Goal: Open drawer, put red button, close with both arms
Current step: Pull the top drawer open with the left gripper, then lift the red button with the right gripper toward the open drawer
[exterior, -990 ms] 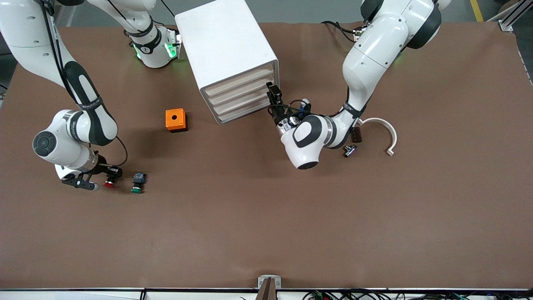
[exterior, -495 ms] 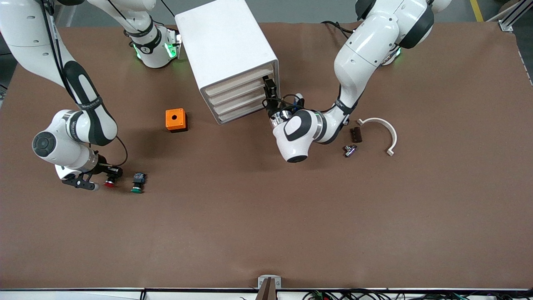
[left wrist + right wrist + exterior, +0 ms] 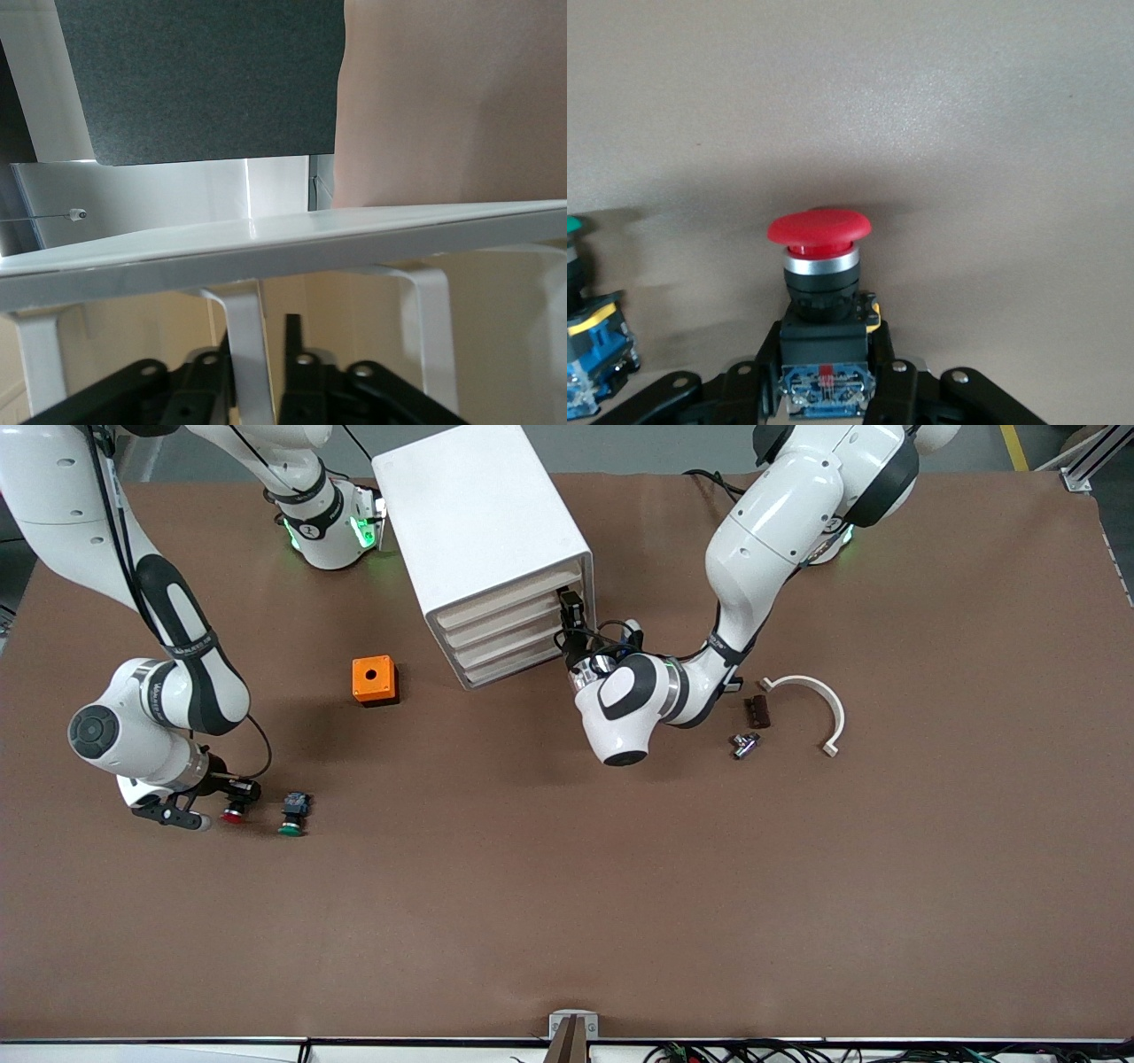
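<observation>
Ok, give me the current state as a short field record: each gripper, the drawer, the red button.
left gripper: at the cabinet front, fingers either side of a white handle of the drawer
drawer: not pulled out
right gripper: low at the right arm's end of the table, fingers around the body of the red button
red button: on the table, not lifted
green button: beside the red one, untouched

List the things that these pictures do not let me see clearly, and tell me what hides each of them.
- Front view: the right hand at the small red-capped push-button; the wrist covers the fingers.
- Front view: the left hand at the second white drawer from the top of the white cabinet; contact is too small to judge.
- Left wrist view: the drawer's inside, hidden by its closed front.
- Right wrist view: the green-capped twin button, cut off by the edge.
</observation>
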`<state>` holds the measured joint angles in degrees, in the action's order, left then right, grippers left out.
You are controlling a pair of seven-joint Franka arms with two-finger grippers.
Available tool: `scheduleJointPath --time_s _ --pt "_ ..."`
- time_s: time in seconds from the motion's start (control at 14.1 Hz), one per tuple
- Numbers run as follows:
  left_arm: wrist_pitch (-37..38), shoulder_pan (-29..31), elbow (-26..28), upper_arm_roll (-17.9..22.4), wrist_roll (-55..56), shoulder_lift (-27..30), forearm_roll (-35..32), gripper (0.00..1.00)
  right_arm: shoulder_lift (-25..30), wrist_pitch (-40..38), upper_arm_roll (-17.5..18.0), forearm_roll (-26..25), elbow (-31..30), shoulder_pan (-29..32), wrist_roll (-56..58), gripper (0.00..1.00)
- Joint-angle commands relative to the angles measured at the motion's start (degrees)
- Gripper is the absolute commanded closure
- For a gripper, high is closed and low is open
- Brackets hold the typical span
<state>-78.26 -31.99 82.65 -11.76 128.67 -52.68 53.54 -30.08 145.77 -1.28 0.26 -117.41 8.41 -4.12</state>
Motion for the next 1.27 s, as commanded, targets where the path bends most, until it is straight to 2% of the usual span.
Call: scheduleJointPath --time_s 0.0,0.42,0.92,1.06,1.2 --pt "0.7 -0.3 -0.3 0.2 -1.6 -0.2 1.2 0.93 1.3 -0.9 0.4 0.4 -0.4 0.1 -0.4 1.0" --pt "0.7 1.1 -0.5 0.3 -1.9 -0.1 1.3 0.92 1.2 -0.9 0.4 0.4 -0.3 0.2 -0.4 1.0" --pt "0.5 6.9 -0.8 0.7 -1.9 -0.1 1.2 0.9 1.2 -1.0 0.4 0.4 0.1 0.2 -0.3 1.0" --pt "0.0 8.4 -1.1 0.9 -1.9 -0.1 1.2 0.89 1.2 -6.1 0.4 0.4 3.7 0.1 -0.4 1.0" --pt "0.0 9.7 -1.8 1.0 -1.9 -0.1 1.2 0.89 1.3 -16.0 0.7 1.7 10.2 0.0 -0.5 1.0"
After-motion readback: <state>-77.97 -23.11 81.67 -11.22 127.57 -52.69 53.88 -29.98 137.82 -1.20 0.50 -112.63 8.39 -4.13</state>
